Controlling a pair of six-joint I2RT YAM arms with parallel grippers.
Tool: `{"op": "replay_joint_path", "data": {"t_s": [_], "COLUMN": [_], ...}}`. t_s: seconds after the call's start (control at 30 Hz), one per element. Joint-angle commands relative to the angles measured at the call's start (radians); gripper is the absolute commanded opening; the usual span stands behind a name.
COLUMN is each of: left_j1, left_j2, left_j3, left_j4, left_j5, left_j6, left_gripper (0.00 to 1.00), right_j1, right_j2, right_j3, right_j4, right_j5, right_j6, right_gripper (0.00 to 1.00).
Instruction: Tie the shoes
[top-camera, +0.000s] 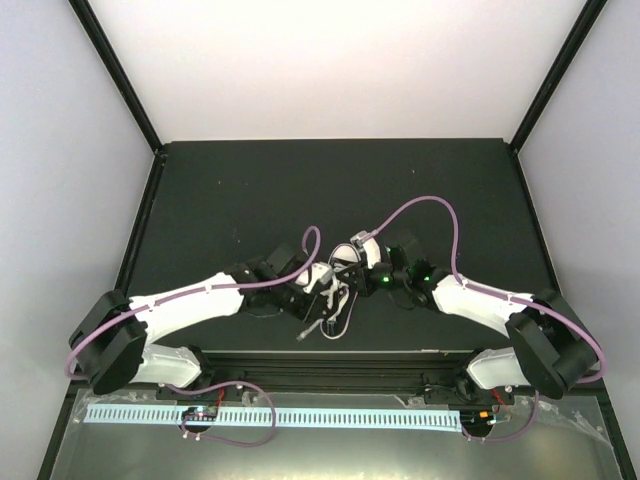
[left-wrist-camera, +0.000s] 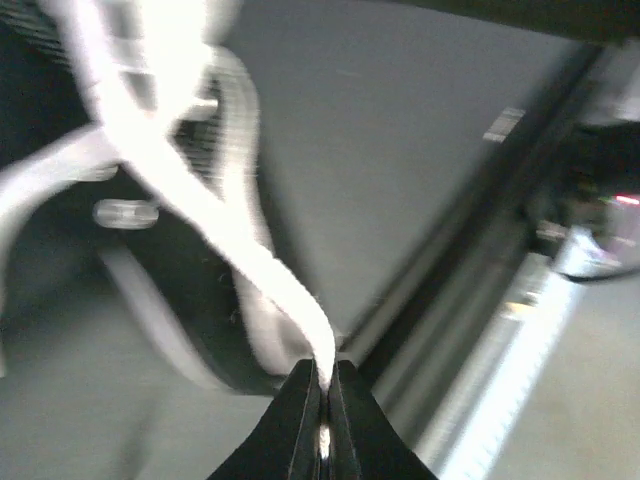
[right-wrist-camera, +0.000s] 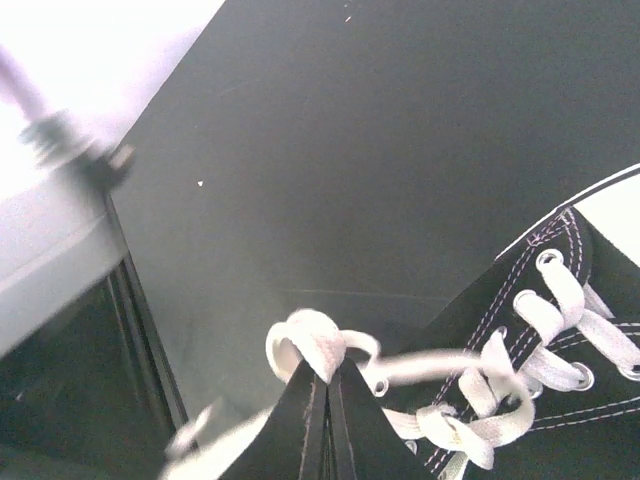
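Note:
The small black sneaker (top-camera: 352, 262) with white toe cap lies at the middle front of the black table, between both grippers. My left gripper (top-camera: 322, 287) is shut on a white lace (left-wrist-camera: 262, 262), which runs taut from its tips (left-wrist-camera: 325, 378) up to the shoe's eyelets. My right gripper (top-camera: 364, 277) is shut on a folded loop of white lace (right-wrist-camera: 312, 342) at its tips (right-wrist-camera: 326, 372), just left of the shoe's laced front (right-wrist-camera: 545, 345). Loose lace ends (top-camera: 325, 322) trail toward the front edge. The left wrist view is blurred.
The black table (top-camera: 250, 190) is walled by pale panels on three sides with black corner posts (top-camera: 120, 75). A metal rail (top-camera: 330, 365) runs along the front edge by the arm bases. Purple cables (top-camera: 430, 205) arc over both arms.

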Motion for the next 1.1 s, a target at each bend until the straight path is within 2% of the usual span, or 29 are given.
{"op": "replay_joint_path", "data": {"t_s": [0.0, 0.03, 0.07, 0.1, 0.13, 0.17, 0.33, 0.5, 0.63, 0.73, 1.07], "left_j1": [-0.126, -0.149, -0.17, -0.185, -0.192, -0.192, -0.165, -0.056, 0.059, 0.102, 0.129], "left_j2": [-0.041, -0.041, -0.04, -0.034, -0.026, -0.019, -0.092, -0.205, -0.207, -0.166, -0.024], "left_j3": [0.048, 0.052, 0.056, 0.056, 0.055, 0.053, 0.045, -0.001, -0.04, -0.033, 0.032], "left_j4": [0.163, 0.213, 0.249, 0.27, 0.274, 0.262, 0.143, 0.101, 0.173, 0.24, 0.377], "left_j5": [0.242, 0.269, 0.276, 0.275, 0.268, 0.259, 0.115, -0.059, -0.022, 0.019, 0.091], "left_j6": [-0.236, -0.27, -0.291, -0.299, -0.299, -0.29, -0.181, -0.093, -0.087, -0.099, -0.151], "left_gripper": [0.01, 0.04, 0.12, 0.24, 0.44, 0.49, 0.54, 0.56, 0.58, 0.58, 0.54], "right_j1": [0.001, 0.001, 0.002, 0.002, 0.002, 0.002, 0.002, 0.002, 0.002, 0.002, 0.002], "right_j2": [-0.001, -0.001, -0.003, -0.005, -0.007, -0.007, -0.012, -0.015, -0.015, -0.021, -0.006], "right_j3": [0.027, 0.028, 0.029, 0.027, 0.027, 0.026, 0.02, 0.01, 0.003, -0.006, -0.022], "right_j4": [0.011, 0.011, 0.009, 0.008, 0.006, 0.004, 0.007, 0.016, 0.025, 0.035, 0.056], "right_j5": [0.011, 0.012, 0.012, 0.013, 0.014, 0.015, 0.011, -0.004, -0.022, -0.036, -0.077], "right_j6": [0.008, 0.009, 0.008, 0.008, 0.008, 0.008, 0.008, 0.008, 0.008, 0.006, -0.005], "right_gripper": [0.02, 0.02, 0.02, 0.02, 0.02, 0.02, 0.02, 0.02, 0.01, 0.02, 0.02]}}
